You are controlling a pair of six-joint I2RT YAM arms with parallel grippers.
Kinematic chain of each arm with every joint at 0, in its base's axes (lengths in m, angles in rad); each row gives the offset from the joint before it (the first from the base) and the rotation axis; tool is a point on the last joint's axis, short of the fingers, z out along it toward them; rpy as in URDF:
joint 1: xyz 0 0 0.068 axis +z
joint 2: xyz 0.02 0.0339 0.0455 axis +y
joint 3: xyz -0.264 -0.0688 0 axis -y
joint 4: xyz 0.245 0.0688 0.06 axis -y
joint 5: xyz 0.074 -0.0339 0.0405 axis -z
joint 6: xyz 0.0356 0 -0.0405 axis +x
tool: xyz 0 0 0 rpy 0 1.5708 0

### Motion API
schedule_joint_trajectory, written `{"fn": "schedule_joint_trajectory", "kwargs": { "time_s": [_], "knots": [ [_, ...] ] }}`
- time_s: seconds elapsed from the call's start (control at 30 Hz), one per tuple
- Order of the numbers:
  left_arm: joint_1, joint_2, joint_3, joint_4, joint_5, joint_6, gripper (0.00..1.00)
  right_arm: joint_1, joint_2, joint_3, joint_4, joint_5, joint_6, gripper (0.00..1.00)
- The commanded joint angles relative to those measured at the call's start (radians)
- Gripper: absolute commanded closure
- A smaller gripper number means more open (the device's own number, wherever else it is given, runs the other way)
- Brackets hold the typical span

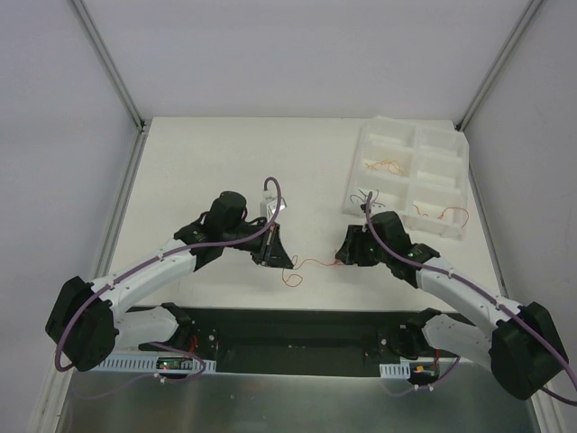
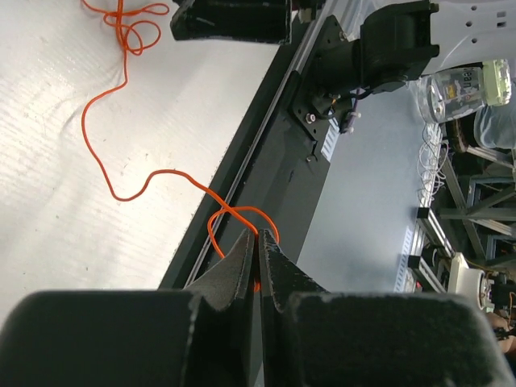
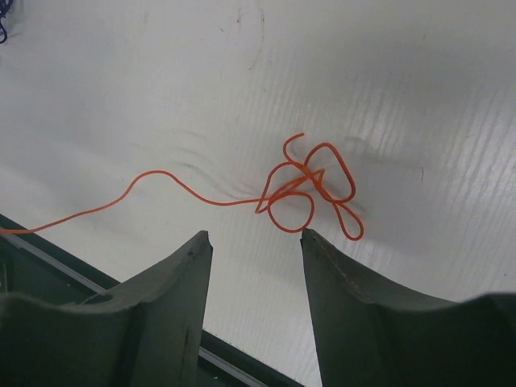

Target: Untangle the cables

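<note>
A thin orange cable (image 1: 315,262) lies on the white table between my two grippers. My left gripper (image 2: 258,236) is shut on one end of it, and a small loop (image 2: 242,216) sticks out at the fingertips. From there the strand (image 2: 97,153) runs across the table to a small curly knot (image 3: 310,193). My right gripper (image 3: 254,235) is open just short of that knot, with nothing between its fingers; the knot lies slightly ahead of the right fingertip (image 3: 310,239). In the top view the left gripper (image 1: 278,260) and right gripper (image 1: 344,257) face each other near the table's front edge.
A white compartmented tray (image 1: 413,155) stands at the back right and holds loose wires: orange (image 1: 386,165), red (image 1: 451,214) and dark (image 1: 365,197). The black base rail (image 1: 288,329) runs along the near edge, just in front of both grippers.
</note>
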Motion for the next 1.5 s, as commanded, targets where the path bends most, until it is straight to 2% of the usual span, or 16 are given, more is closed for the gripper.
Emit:
{"fn": "schedule_joint_trajectory", "kwargs": {
  "time_s": [0.0, 0.13, 0.33, 0.5, 0.63, 0.97, 1.1, 1.27, 1.3, 1.37, 1.47],
  "knots": [
    [0.004, -0.034, -0.019, -0.008, -0.004, -0.005, 1.00, 0.001, 0.051, 0.129, -0.080, 0.026, -0.047, 0.52],
    [0.004, -0.036, -0.030, -0.011, 0.001, 0.000, 1.00, 0.001, 0.071, 0.198, -0.112, 0.002, -0.090, 0.62],
    [0.004, -0.021, -0.025, -0.010, 0.012, 0.002, 1.00, 0.019, 0.119, 0.224, -0.102, -0.014, -0.075, 0.62],
    [0.004, -0.022, -0.019, -0.010, 0.021, 0.006, 1.00, 0.114, 0.198, 0.262, -0.191, 0.115, -0.043, 0.61],
    [0.004, -0.019, -0.014, -0.010, 0.029, 0.008, 1.00, 0.175, 0.228, 0.273, -0.240, 0.247, 0.006, 0.57],
    [0.004, -0.027, -0.017, -0.010, 0.039, 0.002, 1.00, 0.183, 0.341, 0.270, -0.125, 0.247, 0.045, 0.60],
    [0.004, -0.044, -0.019, -0.010, 0.042, -0.005, 1.00, 0.183, 0.376, 0.284, -0.120, 0.269, 0.051, 0.67],
    [0.004, -0.077, -0.031, -0.021, 0.015, -0.003, 1.00, 0.183, 0.341, 0.266, -0.137, 0.325, 0.052, 0.97],
    [0.004, -0.093, -0.033, -0.028, -0.002, 0.000, 1.00, 0.180, 0.320, 0.261, -0.143, 0.347, 0.049, 1.00],
    [0.005, -0.123, -0.034, -0.063, -0.048, 0.012, 1.00, 0.165, 0.272, 0.244, -0.155, 0.358, 0.037, 1.00],
    [0.016, -0.195, -0.030, -0.152, -0.187, 0.040, 1.00, 0.087, 0.174, 0.195, -0.125, 0.274, 0.008, 1.00]
  ]
}}
